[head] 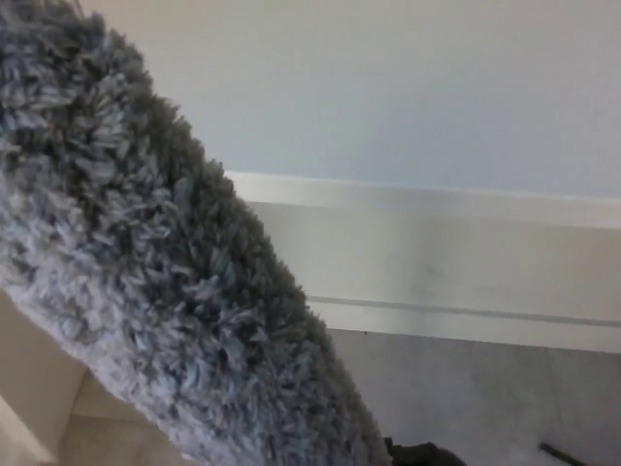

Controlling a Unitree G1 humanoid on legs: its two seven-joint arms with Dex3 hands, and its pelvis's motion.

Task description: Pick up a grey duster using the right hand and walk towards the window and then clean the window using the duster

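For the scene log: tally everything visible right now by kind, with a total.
Grey duster: 1
Robot hand, only a dark sliver at the bottom edge: 1
Window pane: 1
White window sill: 1
Tiled floor: 1
Total: 5

A white sill ledge [437, 204] runs across the view. Below the ledge is a pale wall panel [437, 257] with a thin groove, and below that, grey floor tiles [466, 398]. A beige surface [29, 388] is lower left of the ledge.
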